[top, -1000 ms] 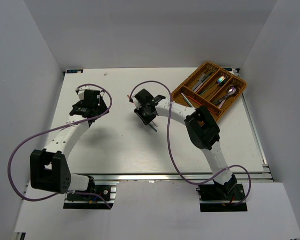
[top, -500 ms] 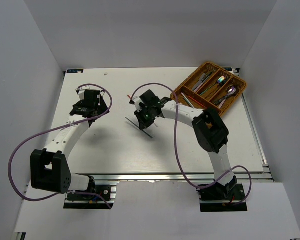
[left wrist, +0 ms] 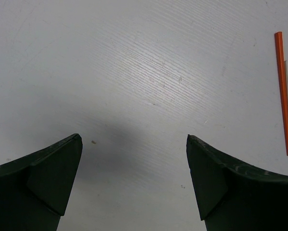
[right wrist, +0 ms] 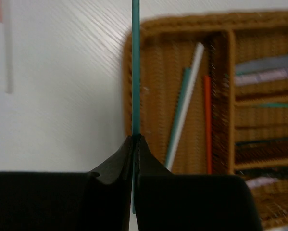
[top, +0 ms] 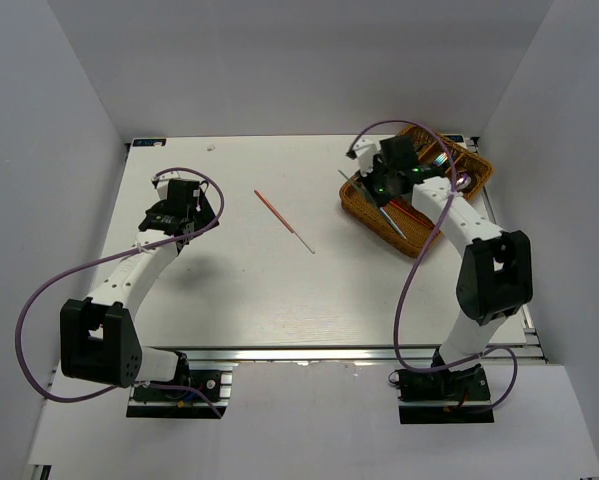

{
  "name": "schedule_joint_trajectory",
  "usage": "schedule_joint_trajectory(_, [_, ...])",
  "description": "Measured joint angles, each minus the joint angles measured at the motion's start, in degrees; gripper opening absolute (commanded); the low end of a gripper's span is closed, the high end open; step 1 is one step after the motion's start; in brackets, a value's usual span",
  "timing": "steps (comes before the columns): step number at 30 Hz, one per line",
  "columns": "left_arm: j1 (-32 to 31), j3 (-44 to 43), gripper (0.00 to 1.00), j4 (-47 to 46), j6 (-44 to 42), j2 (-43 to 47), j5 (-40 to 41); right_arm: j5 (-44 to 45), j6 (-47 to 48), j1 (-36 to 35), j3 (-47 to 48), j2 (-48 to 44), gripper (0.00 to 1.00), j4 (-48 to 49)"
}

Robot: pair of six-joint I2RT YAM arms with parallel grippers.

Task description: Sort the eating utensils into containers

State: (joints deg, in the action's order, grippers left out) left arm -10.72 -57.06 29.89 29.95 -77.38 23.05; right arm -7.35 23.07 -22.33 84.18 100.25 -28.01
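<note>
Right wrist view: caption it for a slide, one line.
Right gripper shut on a teal chopstick, held over the wicker tray edge.

- Wicker tray (right wrist: 182, 23): is showing brown woven fibre, rough and matt.
- Table (left wrist: 134, 72): is showing a white matt surface with a fine ribbed grain and small specks.
- Teal chopstick (right wrist: 135, 72): is looking smooth and plastic-like.
- Orange-red chopstick (left wrist: 281, 91): is looking smooth, with a pale chopstick beside it.
- Left gripper (left wrist: 134, 142): fingers (left wrist: 43, 187) are appearing as dark matt plastic.
- Right gripper (right wrist: 135, 140): fingers (right wrist: 62, 202) are appearing black and faintly sheened.
- Arm shells (top: 129, 268): are showing smooth white plastic.
- Cable (top: 19, 325): is looking sleek and purple-sheathed.
</note>
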Motion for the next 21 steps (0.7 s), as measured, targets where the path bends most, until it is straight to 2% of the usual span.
schedule_joint_trajectory(4, [0.0,0.0,0.98,-0.13,0.0,-0.09,-1.01,3.41,3.98,6.29,-1.64,-0.22,0.0,-0.42])
schedule_joint_trajectory(7, [-0.09,0.0,0.98,-0.13,0.0,-0.2,-1.44,6.6,5.88,8.5,-2.47,0.04,0.0,0.02])
schedule_joint_trajectory(9, [-0.28,0.0,0.98,-0.26,0.0,-0.2,-1.46,8.11,6.32,9.11,-2.45,1.03,0.12,0.24])
schedule_joint_trajectory(10, [-0.39,0.0,0.98,-0.35,0.0,-0.2,-1.49,8.68,6.34,9.31,-2.36,1.7,0.23,0.28])
schedule_joint_trajectory(11, [-0.5,0.0,0.98,-0.35,0.0,-0.2,-1.49,9.09,6.36,9.55,-2.08,2.51,0.43,0.07])
schedule_joint_trajectory(12, [-0.59,0.0,0.98,-0.37,0.0,-0.2,-1.49,9.33,6.05,9.64,-1.64,3.28,0.54,-0.24])
schedule_joint_trajectory(13, [-0.68,0.0,0.98,-0.37,0.0,-0.2,-1.51,9.62,6.08,9.73,-1.2,3.93,0.54,-0.46])
schedule_joint_trajectory(15, [-0.72,0.0,0.98,-0.35,-0.02,-0.22,-1.49,9.64,5.92,9.86,-0.57,4.48,0.62,-0.83])
schedule_joint_trajectory(21, [-0.76,0.0,0.98,-0.35,-0.11,-0.22,-1.46,7.34,2.34,9.35,2.64,4.26,0.68,-2.1])
